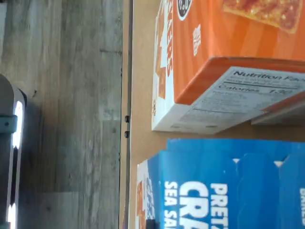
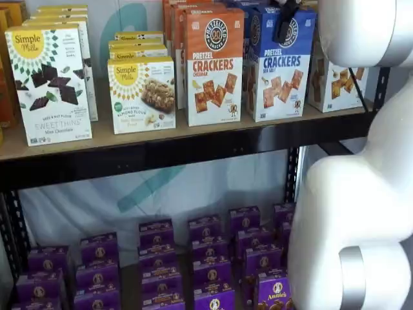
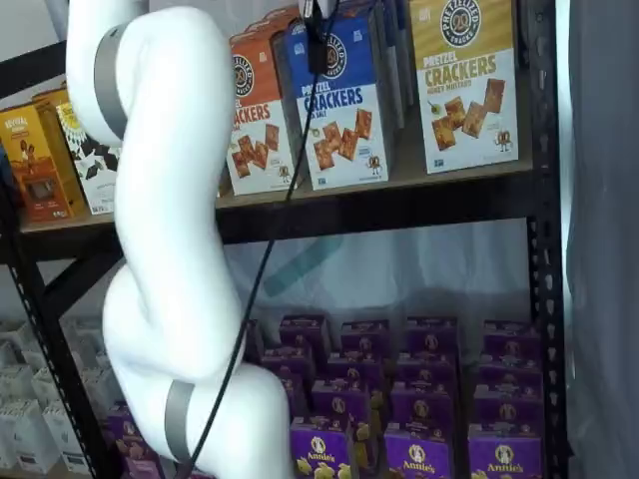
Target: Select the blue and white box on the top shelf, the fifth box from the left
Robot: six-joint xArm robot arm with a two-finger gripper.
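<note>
The blue and white box (image 2: 281, 64) stands on the top shelf (image 2: 161, 139) between the orange Cheddar box (image 2: 215, 64) and a yellow-topped box (image 3: 466, 85), while the gripper (image 2: 286, 22) hangs before its upper front, jaw state indiscernible.

A tall cardboard box, the blue and white box (image 2: 281, 64), stood upright near the upper right of a shelf view, and at upper centre in the other (image 3: 342, 100). Its upper half was blue with a round black logo; the lower half was white. It read "PRETZEL CRACKERS" above pictured square crackers. It rested on the top shelf (image 2: 161, 139), a tan wooden board with a black metal front beam, close to the front edge. From the wrist camera, its blue top (image 1: 228, 186) showed white lettering, partly cut off.
</note>
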